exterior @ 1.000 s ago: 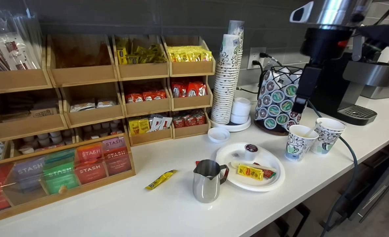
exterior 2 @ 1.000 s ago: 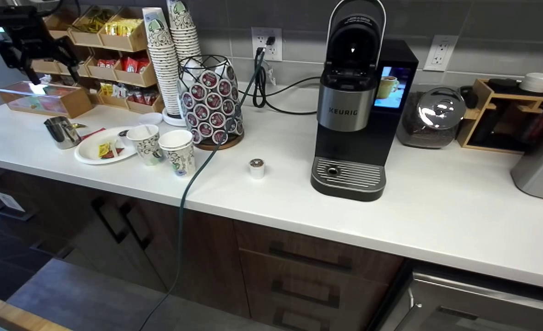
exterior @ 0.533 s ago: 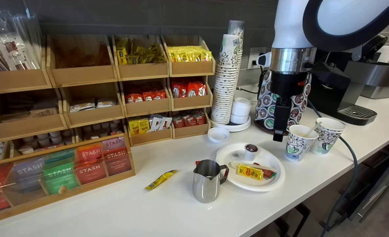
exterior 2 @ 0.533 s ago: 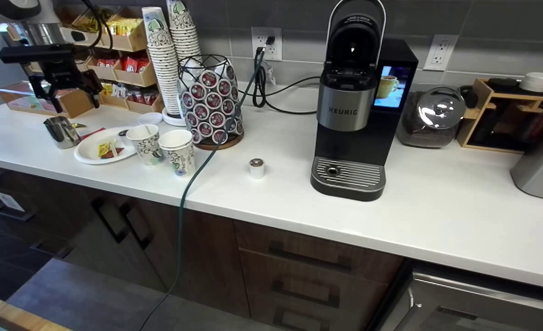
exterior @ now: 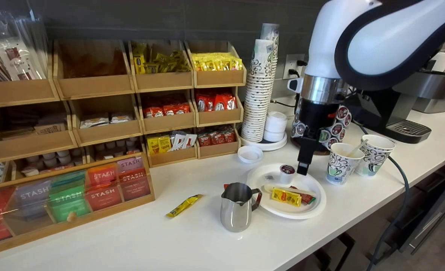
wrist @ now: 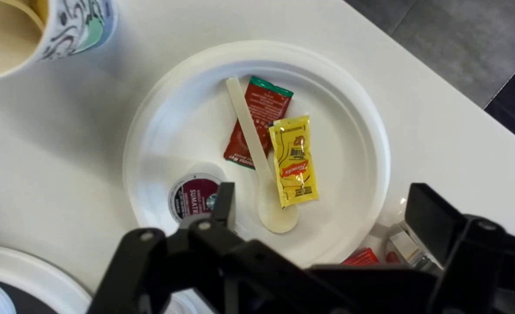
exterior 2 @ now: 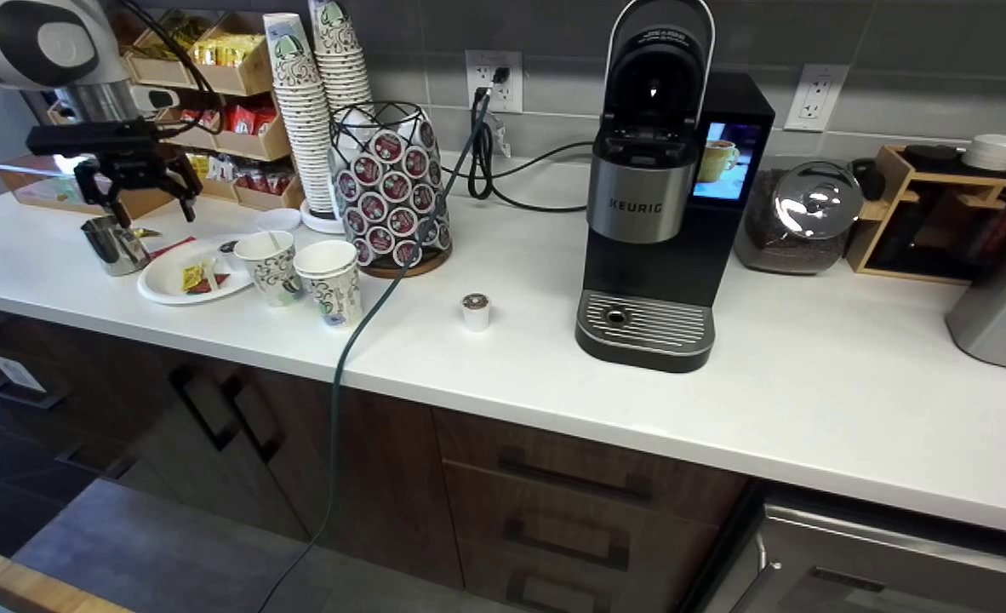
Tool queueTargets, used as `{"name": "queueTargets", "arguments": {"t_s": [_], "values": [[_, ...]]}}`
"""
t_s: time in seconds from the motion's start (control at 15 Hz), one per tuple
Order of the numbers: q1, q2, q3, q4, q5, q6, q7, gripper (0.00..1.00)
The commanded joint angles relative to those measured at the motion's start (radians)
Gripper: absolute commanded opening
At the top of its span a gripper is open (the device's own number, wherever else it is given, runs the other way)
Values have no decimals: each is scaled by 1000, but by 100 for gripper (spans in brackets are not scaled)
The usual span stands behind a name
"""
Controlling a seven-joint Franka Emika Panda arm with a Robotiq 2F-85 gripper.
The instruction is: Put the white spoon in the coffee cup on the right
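Two stages, grasp and placement, apparently remain: the white spoon [wrist: 261,162] lies on the plate [wrist: 340,144], across a red-and-green packet [wrist: 265,111], while the hand [wrist: 326,207], spread wide and holding nothing, hangs above the plate's level.

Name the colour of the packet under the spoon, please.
The packet is red with green trim, clearest in wrist view.

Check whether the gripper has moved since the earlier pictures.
Yes. In an exterior view, the gripper has moved down and toward the picture's right, closer to the white plate.
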Motion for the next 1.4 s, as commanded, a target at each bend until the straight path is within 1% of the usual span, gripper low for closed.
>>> {"name": "queueTargets", "arguments": {"t_s": [0.0,0.13,0.2,0.27,0.4,0.47,0.53,0.6,0.73,0.87,1.0,1.07,1.13,1.2,1.33], "values": [[-29,45,12,-53,24,110,-16,100],[-50,58,13,-77,44,159,-21,100],[-57,63,13,-84,47,177,-17,98],[-60,76,11,-83,40,190,-11,90],[-70,105,16,-65,35,191,-22,82],[-71,116,17,-57,31,184,-24,72],[-68,129,16,-48,20,178,-23,66],[-66,140,15,-40,14,177,-23,67],[-57,161,9,-20,-7,177,-8,71],[-51,177,5,2,-26,170,-2,71],[-50,196,7,27,-38,161,-5,68],[-49,206,8,38,-41,160,-6,63],[-51,216,11,49,-42,158,-11,61],[-50,223,10,59,-45,157,-9,50],[-49,240,10,78,-50,153,-9,53]]}}
